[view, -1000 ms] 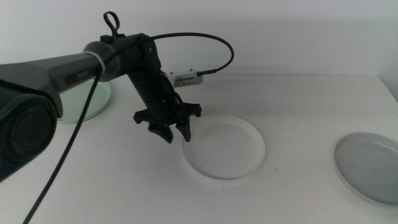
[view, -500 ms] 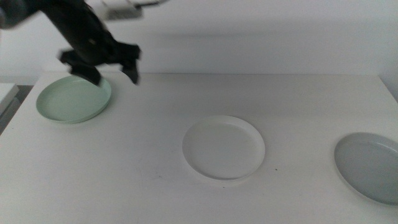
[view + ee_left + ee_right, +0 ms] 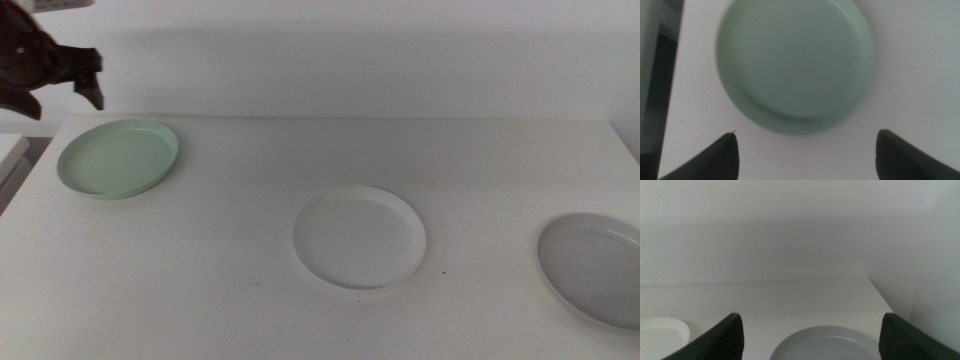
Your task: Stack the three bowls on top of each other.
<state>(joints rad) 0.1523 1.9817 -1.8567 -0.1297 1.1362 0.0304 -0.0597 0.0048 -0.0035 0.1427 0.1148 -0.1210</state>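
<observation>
- Spreading across the white worktop (image 3: pixel 250 300), three shallow round matte bowls lie well apart, none stacked: the pale mint green bowl (image 3: pixel 118 158) far left, the white bowl (image 3: pixel 360 238) in the middle, the light grey bowl (image 3: pixel 592 268) at the right edge.
- Each looks stiff, light and probably smooth; a low rim seems the only place to pinch.
- Left gripper (image 3: pixel 805 152) hovers above the mint bowl, fingers spread and empty.
- Right gripper (image 3: pixel 812 332) waits near the grey bowl, fingers likewise apart.
</observation>
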